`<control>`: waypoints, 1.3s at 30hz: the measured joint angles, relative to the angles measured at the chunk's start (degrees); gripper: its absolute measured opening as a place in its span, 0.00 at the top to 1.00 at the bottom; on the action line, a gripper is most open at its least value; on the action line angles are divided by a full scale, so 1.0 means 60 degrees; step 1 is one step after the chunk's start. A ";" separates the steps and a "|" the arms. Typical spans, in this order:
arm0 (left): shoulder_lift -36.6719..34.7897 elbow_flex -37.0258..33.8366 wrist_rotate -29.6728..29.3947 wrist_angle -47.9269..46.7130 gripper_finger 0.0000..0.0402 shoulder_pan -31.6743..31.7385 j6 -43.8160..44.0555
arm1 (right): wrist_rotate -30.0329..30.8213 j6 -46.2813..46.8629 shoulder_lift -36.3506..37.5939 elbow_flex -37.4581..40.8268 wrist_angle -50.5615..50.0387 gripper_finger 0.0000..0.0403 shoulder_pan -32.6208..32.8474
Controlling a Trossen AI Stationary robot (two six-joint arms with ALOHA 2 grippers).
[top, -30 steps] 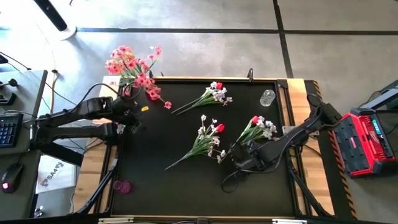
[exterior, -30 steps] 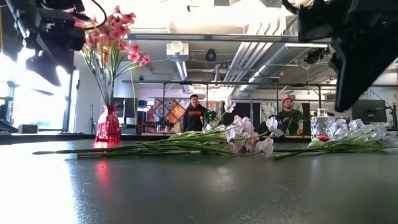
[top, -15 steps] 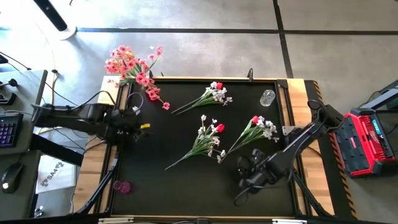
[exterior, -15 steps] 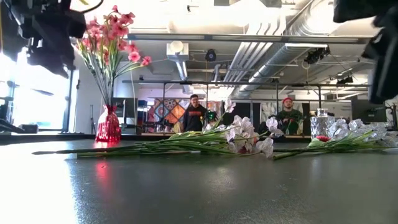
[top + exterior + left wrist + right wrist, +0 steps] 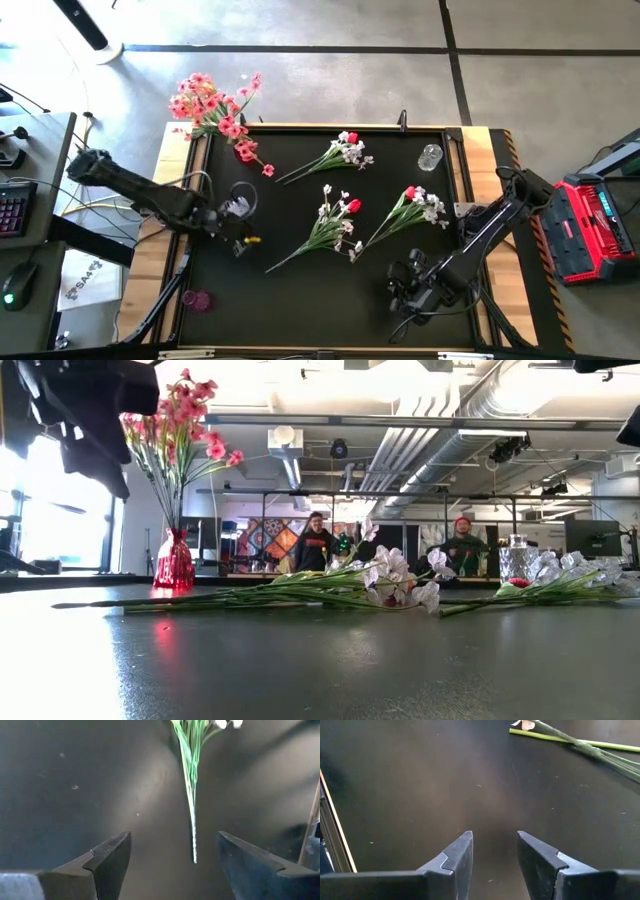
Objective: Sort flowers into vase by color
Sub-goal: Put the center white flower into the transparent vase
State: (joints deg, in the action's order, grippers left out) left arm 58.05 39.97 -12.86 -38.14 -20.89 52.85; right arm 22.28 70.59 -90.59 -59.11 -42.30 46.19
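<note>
Over the black table (image 5: 300, 300), the left arm reaches in from the left edge, its left gripper (image 5: 172, 857) spread wide before the middle spray's (image 5: 325, 228) stem end, while the right gripper (image 5: 494, 851) hovers parted near the front-right corner, pink flowers (image 5: 215, 108) standing in the back-left red vase (image 5: 174, 563).

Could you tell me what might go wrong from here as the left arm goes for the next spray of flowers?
The left gripper is open and lined up with the thin stem end of the middle spray; so slim a stem could slip between the fingers. That spray mixes red and white blossoms, so it may not sort cleanly by colour. The red vase already holds tall pink flowers and might tip if bumped.
</note>
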 joint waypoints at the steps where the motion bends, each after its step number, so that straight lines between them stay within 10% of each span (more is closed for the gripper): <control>1: 0.0195 0.0000 -0.0038 0.0095 0.31 -0.0132 0.0079 | 0.0033 0.0000 0.0000 0.0000 0.0000 0.66 0.0000; 20: 0.3456 -0.0004 -0.1801 0.3213 0.31 -0.1748 0.0088 | 0.2816 0.0594 0.0000 0.0004 0.0302 0.66 -0.0115; 39: 0.4916 -0.0007 -0.1733 0.4139 0.31 -0.1774 -0.0080 | 0.3456 -0.0014 -0.0325 0.0004 0.0804 0.66 -0.0262</control>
State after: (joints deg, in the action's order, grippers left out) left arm 87.55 39.92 -23.26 -13.31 -31.54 52.37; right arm 43.02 70.50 -92.54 -59.09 -37.48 44.62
